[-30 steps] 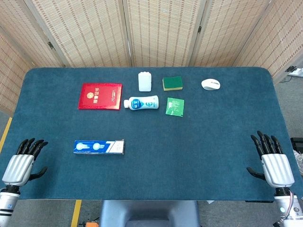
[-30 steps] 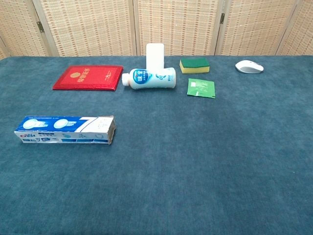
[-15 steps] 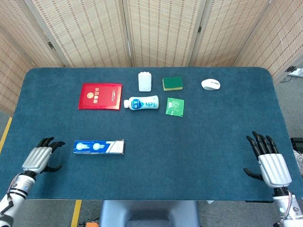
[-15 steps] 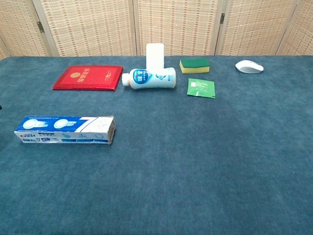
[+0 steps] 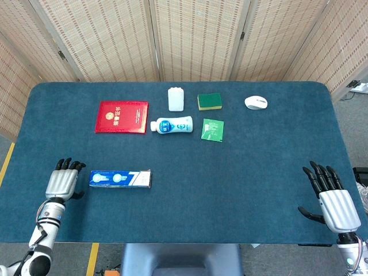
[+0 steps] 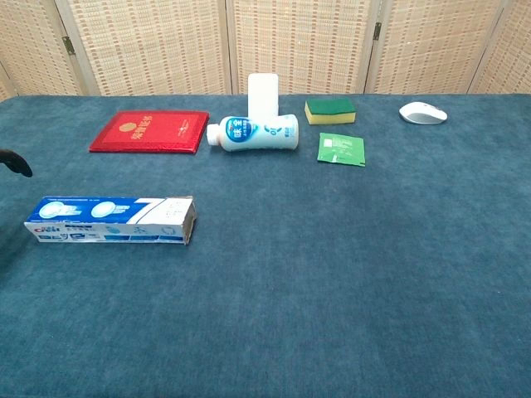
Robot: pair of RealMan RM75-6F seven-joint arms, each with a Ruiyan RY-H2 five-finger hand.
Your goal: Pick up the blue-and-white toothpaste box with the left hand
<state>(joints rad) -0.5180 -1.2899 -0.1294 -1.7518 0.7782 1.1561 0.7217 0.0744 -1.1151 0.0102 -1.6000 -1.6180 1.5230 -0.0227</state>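
Both hands spread empty: left hand [image 5: 61, 182], nearly cropped from chest view, beside toothpaste box [image 5: 120, 179].

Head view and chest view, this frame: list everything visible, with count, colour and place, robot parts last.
toothpaste box: 1, blue and white, lying flat, front left of the table
booklet: 1, red with gold print, back left
bottle: 1, white with blue label, on its side, right of the booklet
white block: 1, white, behind the bottle
sponge: 1, green over yellow, back centre
sachet: 1, green, flat, in front of the sponge
mouse: 1, white, back right
table: 1, dark blue cloth
folding screen: 1, beige woven panels, behind the table
left hand: 1, silver with black fingers, just left of the toothpaste box, holding nothing
right hand: 1, silver with black fingers, front right corner, fingers spread
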